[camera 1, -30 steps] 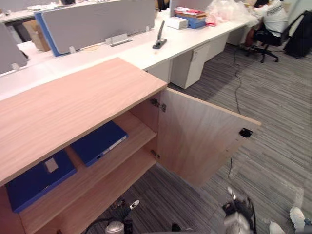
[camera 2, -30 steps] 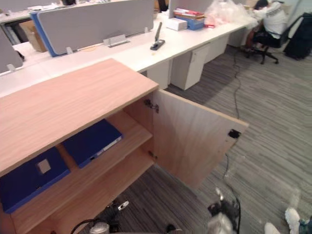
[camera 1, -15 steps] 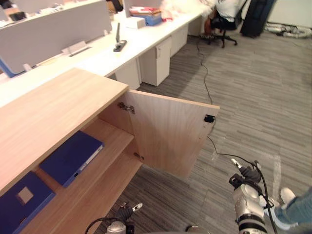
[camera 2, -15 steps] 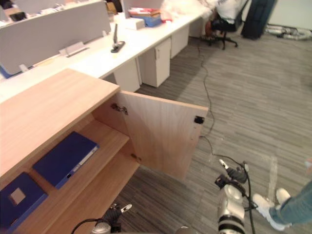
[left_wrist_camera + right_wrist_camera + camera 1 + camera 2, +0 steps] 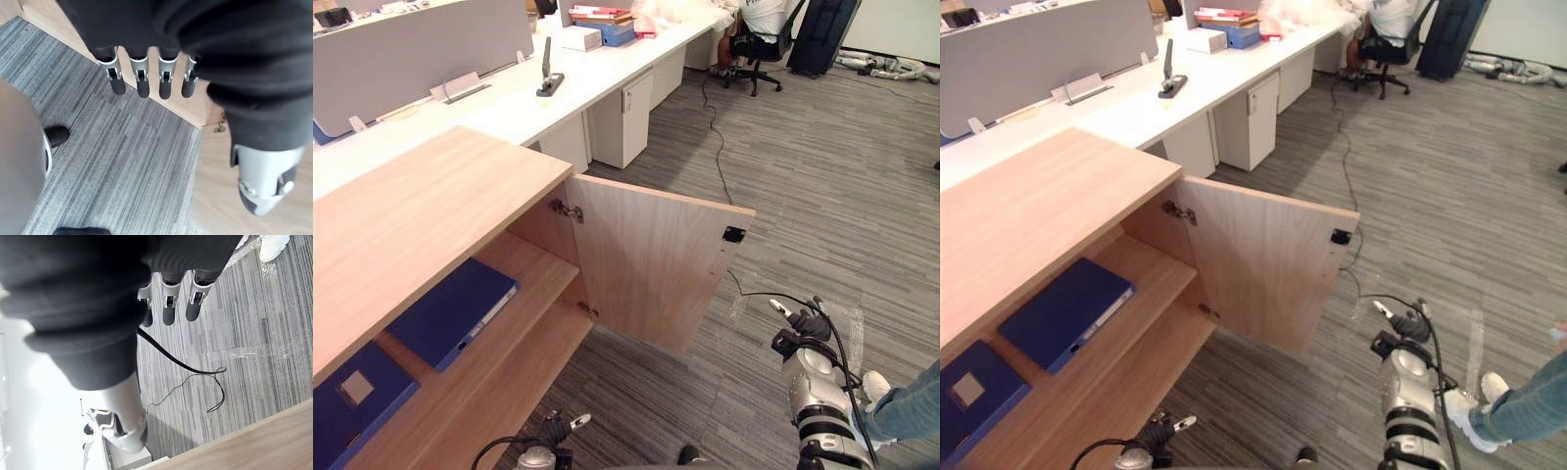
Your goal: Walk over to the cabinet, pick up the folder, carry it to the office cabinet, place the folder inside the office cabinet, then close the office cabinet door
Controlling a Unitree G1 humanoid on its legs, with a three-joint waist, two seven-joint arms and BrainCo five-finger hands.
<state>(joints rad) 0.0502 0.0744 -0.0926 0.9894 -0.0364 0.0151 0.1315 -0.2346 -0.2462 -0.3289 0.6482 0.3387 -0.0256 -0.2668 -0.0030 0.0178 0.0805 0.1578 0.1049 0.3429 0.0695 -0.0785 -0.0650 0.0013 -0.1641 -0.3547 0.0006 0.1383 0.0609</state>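
The wooden office cabinet (image 5: 421, 215) stands at the left with its door (image 5: 656, 259) swung wide open. On its upper shelf lie two blue folders flat: one (image 5: 450, 311) near the hinge side, another (image 5: 352, 406) further left with a pale label. My left hand (image 5: 558, 427) hangs low in front of the lower shelf; in the left wrist view its fingers (image 5: 142, 78) are straight and hold nothing. My right hand (image 5: 800, 325) hangs over the carpet to the right of the door's free edge, its fingers (image 5: 168, 303) straight and empty.
A long white desk (image 5: 509, 108) with grey dividers and a drawer unit (image 5: 626, 117) runs behind the cabinet. A person sits on an office chair (image 5: 759, 29) at the far end beside a black bag (image 5: 822, 34). Another person's leg and white shoe (image 5: 886, 406) stand at lower right.
The camera has swung right, so the whole picture shifted. My right hand has come up into view beside the door's edge. The door and folders stay as they were.
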